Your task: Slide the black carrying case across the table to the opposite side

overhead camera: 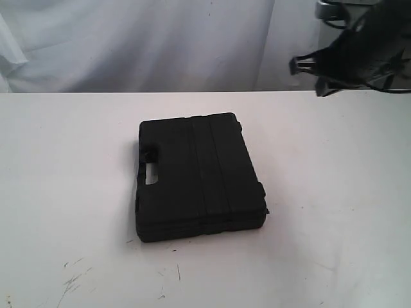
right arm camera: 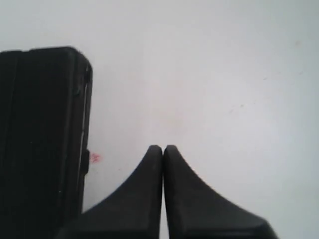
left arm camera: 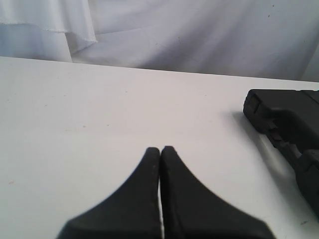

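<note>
The black carrying case (overhead camera: 196,176) lies flat near the middle of the white table (overhead camera: 334,192), its handle cut-out facing left. In the left wrist view the case (left arm camera: 289,124) shows at one edge, apart from my left gripper (left arm camera: 160,149), which is shut on nothing over bare table (left arm camera: 89,109). My right gripper (right arm camera: 163,148) is shut and empty too, with the case (right arm camera: 42,129) beside it and a strip of table (right arm camera: 224,89) between them. In the exterior view the right arm (overhead camera: 350,54) hangs above the table's far right; the left arm is out of that view.
White cloth (overhead camera: 160,38) hangs behind the table's far edge. Dark scuff marks (overhead camera: 74,279) lie on the table near the front left. A small red mark (right arm camera: 94,158) sits on the table next to the case's side.
</note>
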